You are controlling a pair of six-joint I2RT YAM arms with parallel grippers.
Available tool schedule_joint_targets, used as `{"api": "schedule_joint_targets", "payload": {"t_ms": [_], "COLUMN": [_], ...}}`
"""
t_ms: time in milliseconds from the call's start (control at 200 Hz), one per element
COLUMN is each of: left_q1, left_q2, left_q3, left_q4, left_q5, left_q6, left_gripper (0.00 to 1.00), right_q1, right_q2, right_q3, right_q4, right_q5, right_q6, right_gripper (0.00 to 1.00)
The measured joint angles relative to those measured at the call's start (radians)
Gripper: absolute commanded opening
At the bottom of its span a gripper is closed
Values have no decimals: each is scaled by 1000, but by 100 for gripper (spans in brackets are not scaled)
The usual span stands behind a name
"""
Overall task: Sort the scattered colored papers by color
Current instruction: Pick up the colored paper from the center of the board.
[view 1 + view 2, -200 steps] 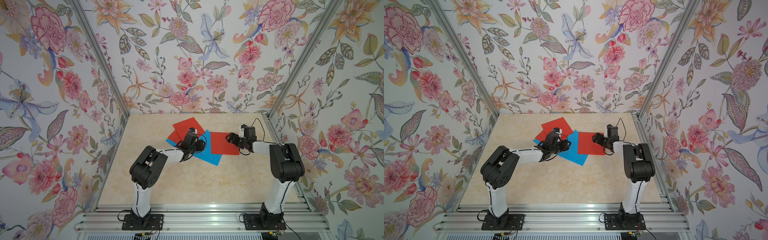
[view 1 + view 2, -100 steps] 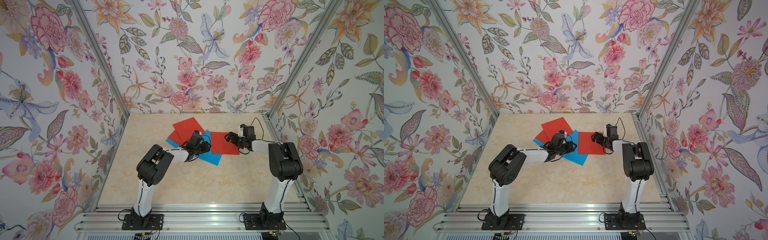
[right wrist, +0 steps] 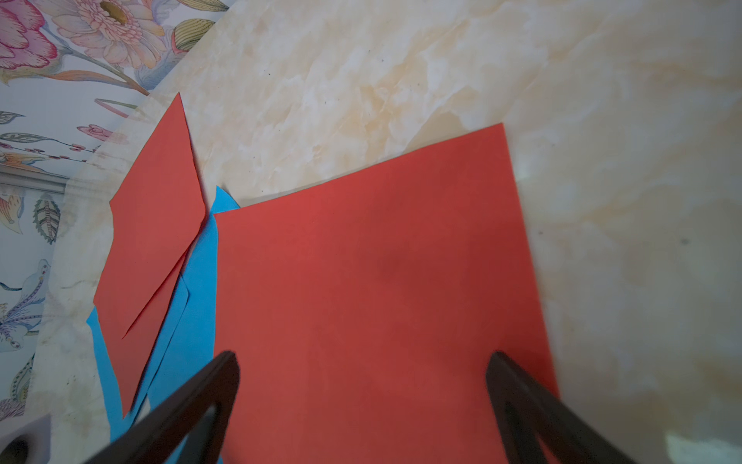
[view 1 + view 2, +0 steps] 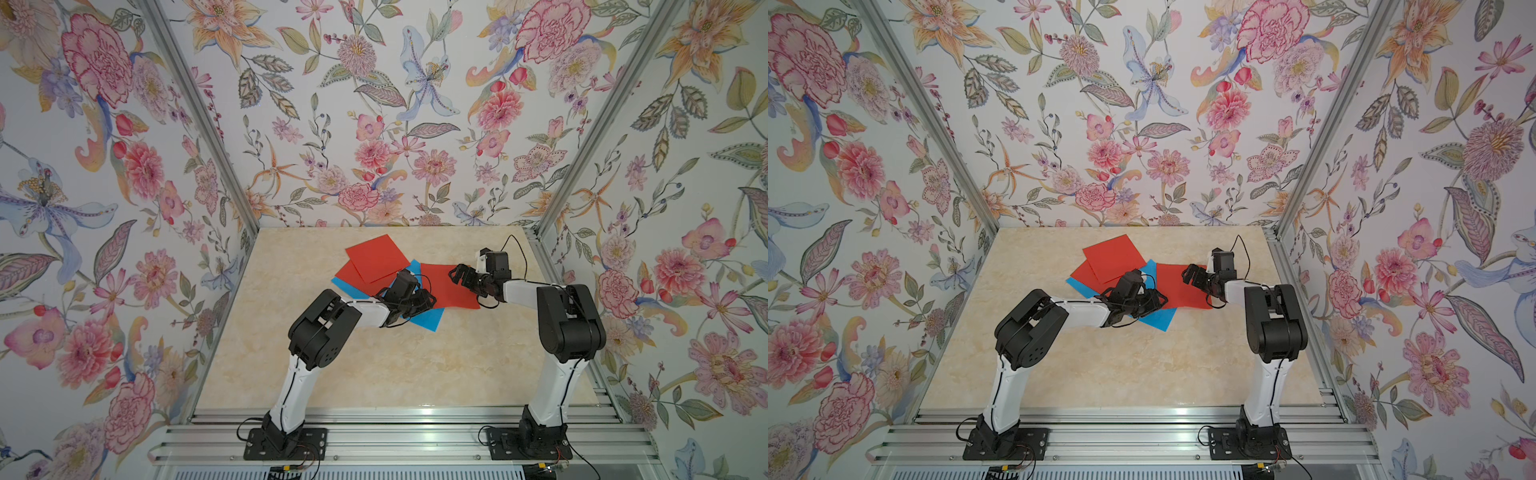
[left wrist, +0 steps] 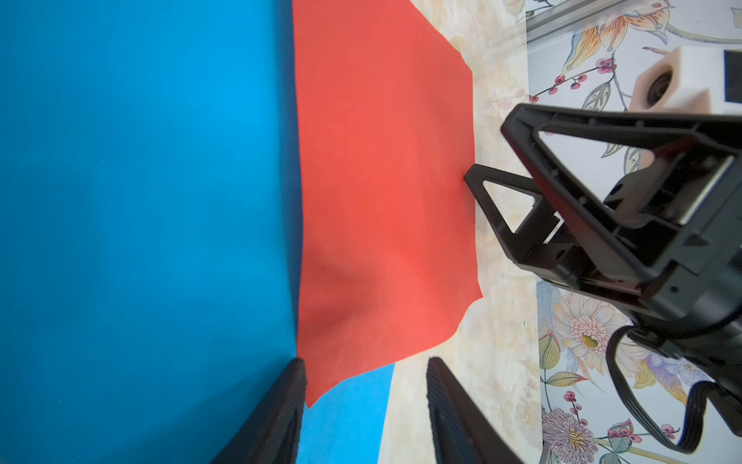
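Tabletop [image 4: 374,365], beige marble-look: all papers in one overlapping cluster toward its 12 o'clock end. Two red-orange square paper sheets [image 4: 377,257] are stacked at the cluster's 10 o'clock, with sky-blue paper sheets [image 4: 430,320] poking out underneath. The third red-orange sheet [image 4: 449,293] lies at 3 o'clock, on top of blue. At its 8 o'clock corner sits the left pincer [image 4: 428,300], fingers [image 5: 281,418] apart, corner just inside one finger, nothing clamped. Over its 2 o'clock part sits the right pincer [image 4: 457,275], spread wide and not gripping. Can't tell if it touches the sheet.
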Motion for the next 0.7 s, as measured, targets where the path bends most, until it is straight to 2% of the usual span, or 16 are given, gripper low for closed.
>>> {"api": "schedule_joint_targets", "payload": {"t_ms": [265, 485, 695], "left_q1": [-1, -4, -4], "left_q2": [7, -8, 26], "left_q3": [3, 68, 147], "left_q4": [14, -161, -237], "left_q5": [-6, -47, -57], "left_q6": [-43, 10, 21], "left_gripper": [55, 57, 58], "right_q1": [0, 0, 0], "right_q2": [2, 2, 2], "right_q3": [0, 0, 0], "right_q4": [2, 2, 3], "right_q5": [-4, -5, -7], "right_q6": [-1, -1, -1], "right_gripper": [100, 100, 100]}}
